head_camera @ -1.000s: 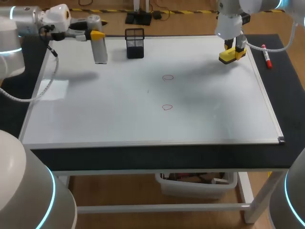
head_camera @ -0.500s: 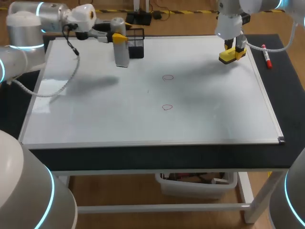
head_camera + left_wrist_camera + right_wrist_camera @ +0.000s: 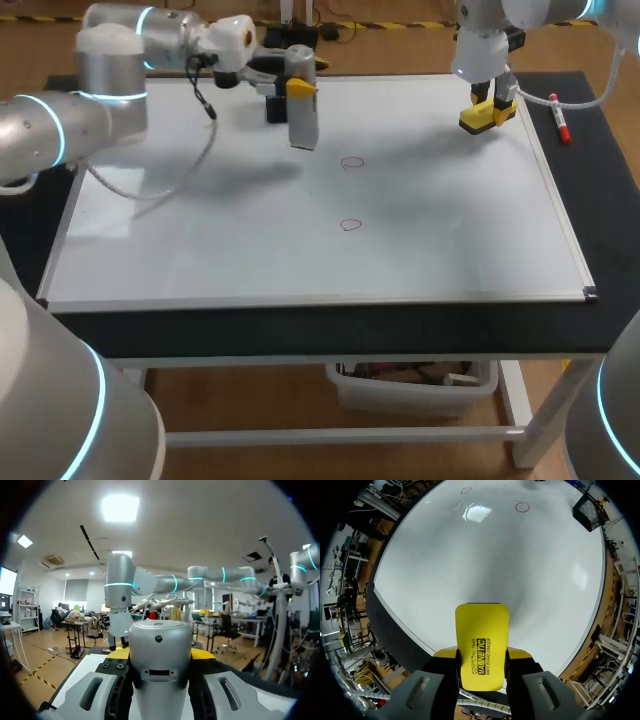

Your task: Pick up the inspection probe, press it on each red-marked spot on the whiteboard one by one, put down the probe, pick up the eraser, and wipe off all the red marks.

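The left gripper [image 3: 298,88] is clasping the grey cylindrical metal probe [image 3: 302,125] from both sides, upright over the white whiteboard [image 3: 450,220]. The right gripper [image 3: 492,100] is clamping the yellow block eraser [image 3: 484,118]. Both red circle marks [image 3: 352,162] are showing unwiped, so pressing and wiping are, I judge, not yet done.

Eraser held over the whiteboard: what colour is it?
The eraser is bright yellow with black lettering, seen best in the right wrist view.

The room is bright, and the light comes from above. The whiteboard [image 3: 450,240] shines a little. A white glare patch [image 3: 476,513] sits on it. Soft grey shadows [image 3: 235,180] lie on it under the left arm [image 3: 110,70].
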`<state>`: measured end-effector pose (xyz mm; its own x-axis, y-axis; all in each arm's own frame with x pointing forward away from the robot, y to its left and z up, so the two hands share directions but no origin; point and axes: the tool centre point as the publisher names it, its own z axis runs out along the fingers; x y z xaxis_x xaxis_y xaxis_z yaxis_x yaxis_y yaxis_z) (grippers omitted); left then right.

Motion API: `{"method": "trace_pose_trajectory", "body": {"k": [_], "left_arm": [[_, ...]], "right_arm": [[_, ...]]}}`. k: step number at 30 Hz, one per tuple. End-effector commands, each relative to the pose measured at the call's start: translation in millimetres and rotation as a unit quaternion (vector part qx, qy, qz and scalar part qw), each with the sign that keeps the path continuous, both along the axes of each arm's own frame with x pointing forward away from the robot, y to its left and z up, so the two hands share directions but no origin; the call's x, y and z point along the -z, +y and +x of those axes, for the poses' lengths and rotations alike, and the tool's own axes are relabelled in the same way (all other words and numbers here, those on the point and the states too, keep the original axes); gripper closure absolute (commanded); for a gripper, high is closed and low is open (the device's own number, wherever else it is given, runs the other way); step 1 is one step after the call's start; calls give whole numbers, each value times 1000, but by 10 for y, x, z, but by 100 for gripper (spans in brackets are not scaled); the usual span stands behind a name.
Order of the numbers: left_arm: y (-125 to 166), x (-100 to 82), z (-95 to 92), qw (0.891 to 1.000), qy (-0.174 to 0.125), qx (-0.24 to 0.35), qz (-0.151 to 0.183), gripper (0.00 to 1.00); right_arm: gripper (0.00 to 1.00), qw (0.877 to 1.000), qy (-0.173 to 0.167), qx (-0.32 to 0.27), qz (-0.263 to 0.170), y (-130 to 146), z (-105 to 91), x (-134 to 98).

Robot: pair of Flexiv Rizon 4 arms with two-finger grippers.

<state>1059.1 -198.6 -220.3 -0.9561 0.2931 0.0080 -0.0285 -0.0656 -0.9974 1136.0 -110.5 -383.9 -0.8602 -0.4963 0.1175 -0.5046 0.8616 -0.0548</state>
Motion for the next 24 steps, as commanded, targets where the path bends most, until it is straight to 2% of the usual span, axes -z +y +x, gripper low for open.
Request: {"method": "trace_pose_trajectory", "body": {"k": [1, 14, 24], "left_arm": [[-226, 68, 101, 999, 4, 51, -3, 100], [-600, 282, 160, 996, 10, 86, -11, 100], [-715, 352, 181, 995, 11, 100, -11, 100]], "right_arm": [[100, 1000, 1, -1, -2, -3, 5, -19], [100, 1000, 1, -1, -2, -3, 5, -19], [100, 1000, 1, -1, -2, -3, 5, -19]]}}
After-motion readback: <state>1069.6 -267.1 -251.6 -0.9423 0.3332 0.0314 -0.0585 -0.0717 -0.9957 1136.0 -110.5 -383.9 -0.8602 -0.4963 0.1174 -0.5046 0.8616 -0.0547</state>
